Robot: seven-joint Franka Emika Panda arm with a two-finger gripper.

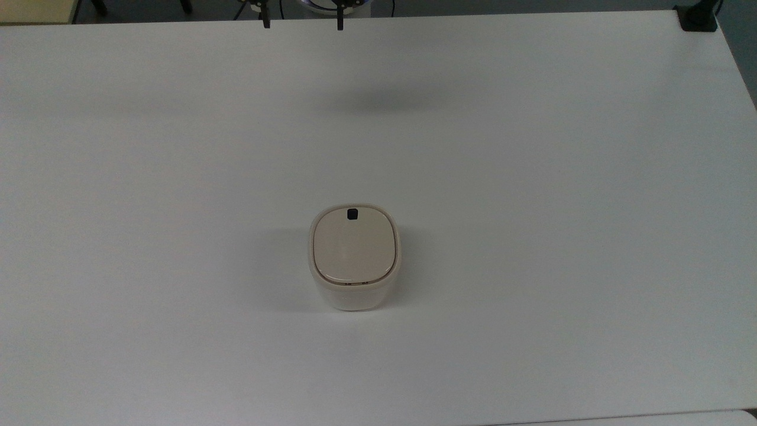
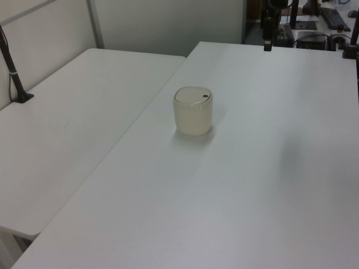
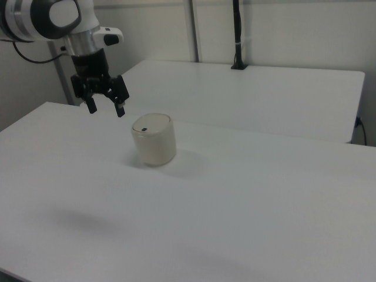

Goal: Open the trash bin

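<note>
The trash bin (image 1: 353,255) is a small cream-white rounded-square tub standing near the middle of the white table (image 1: 532,177). Its beige lid lies flat and shut, with the black button (image 1: 352,214) at the lid's far edge in the top view. The bin (image 2: 193,110) also stands in the left view, and in the right view the bin (image 3: 154,139) is left of centre. My gripper (image 3: 106,110) hangs open in the air, above and to the right view's left of the bin, holding nothing. In the top view the gripper (image 1: 301,23) shows as two dark fingertips at the table's far edge.
A second white table (image 2: 67,112) adjoins the first along a seam. A black pole (image 3: 237,35) is clamped on it. A black clamp (image 1: 698,16) sits at the far right corner in the top view. Desks with equipment (image 2: 322,22) lie beyond the table.
</note>
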